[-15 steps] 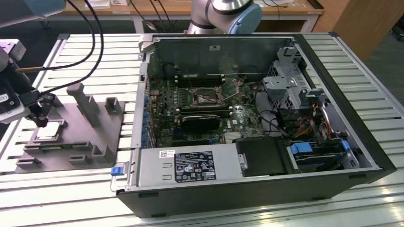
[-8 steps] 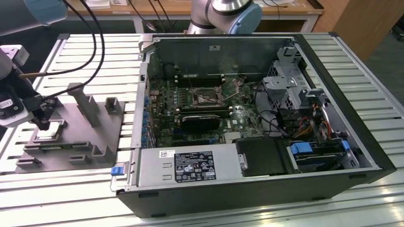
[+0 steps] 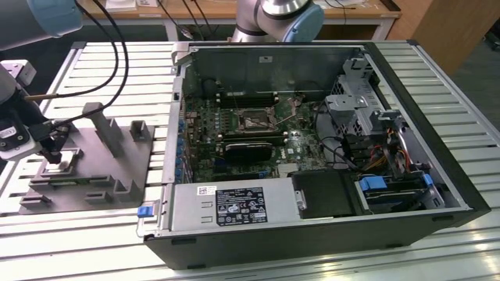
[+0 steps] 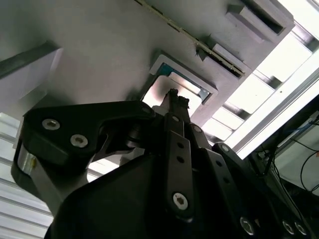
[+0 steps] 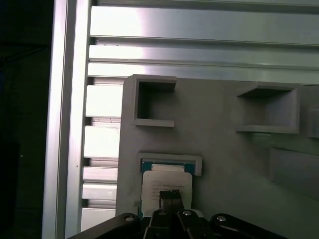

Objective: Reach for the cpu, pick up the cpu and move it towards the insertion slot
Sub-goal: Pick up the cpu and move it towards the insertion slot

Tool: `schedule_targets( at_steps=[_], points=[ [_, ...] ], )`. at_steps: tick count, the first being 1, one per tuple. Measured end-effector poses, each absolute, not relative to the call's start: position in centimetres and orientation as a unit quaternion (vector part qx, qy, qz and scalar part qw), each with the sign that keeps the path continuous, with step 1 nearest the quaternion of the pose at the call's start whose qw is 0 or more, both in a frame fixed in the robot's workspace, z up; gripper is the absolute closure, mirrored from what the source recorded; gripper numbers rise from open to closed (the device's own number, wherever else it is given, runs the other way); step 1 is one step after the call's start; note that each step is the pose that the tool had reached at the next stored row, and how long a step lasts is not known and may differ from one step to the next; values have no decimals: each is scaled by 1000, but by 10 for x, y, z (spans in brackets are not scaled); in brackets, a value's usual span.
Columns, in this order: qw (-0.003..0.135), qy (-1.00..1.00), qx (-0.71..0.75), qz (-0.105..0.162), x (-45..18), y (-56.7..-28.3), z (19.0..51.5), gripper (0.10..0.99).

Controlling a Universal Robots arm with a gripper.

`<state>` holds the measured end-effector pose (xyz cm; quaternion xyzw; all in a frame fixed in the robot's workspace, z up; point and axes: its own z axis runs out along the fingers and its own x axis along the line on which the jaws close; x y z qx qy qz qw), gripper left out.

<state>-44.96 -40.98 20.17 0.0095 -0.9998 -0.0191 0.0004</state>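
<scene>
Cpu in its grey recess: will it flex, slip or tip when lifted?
Probably rigid: the cpu looks like a flat metal-topped plate. Its shiny top may be slippery. Sitting low in its grey recess, it likely won't tip or roll.

cpu [image 4: 158, 95]: its smooth metal top is gleaming silver below me.
end effector [image 5: 171, 195]: mine is looking matt black, its screws [image 4: 180, 200] glinting.
fixture plate [image 3: 129, 164]: is looking matt grey plastic.
surface [image 3: 109, 64]: its ribbed metal is shining pale.
</scene>
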Motion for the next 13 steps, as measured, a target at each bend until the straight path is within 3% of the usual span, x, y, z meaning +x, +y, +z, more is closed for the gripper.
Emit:
schedule_targets(
  at_steps=[8, 10, 12, 13],
  points=[
    [0, -1000, 10, -19, -450, -410, 202, 973],
    [0, -1000, 10, -19, -450, -410, 202, 922],
    [0, -1000, 10, -19, -450, -410, 202, 792],
    [0, -1000, 10, -19, -450, -410, 202, 792]
  ],
)
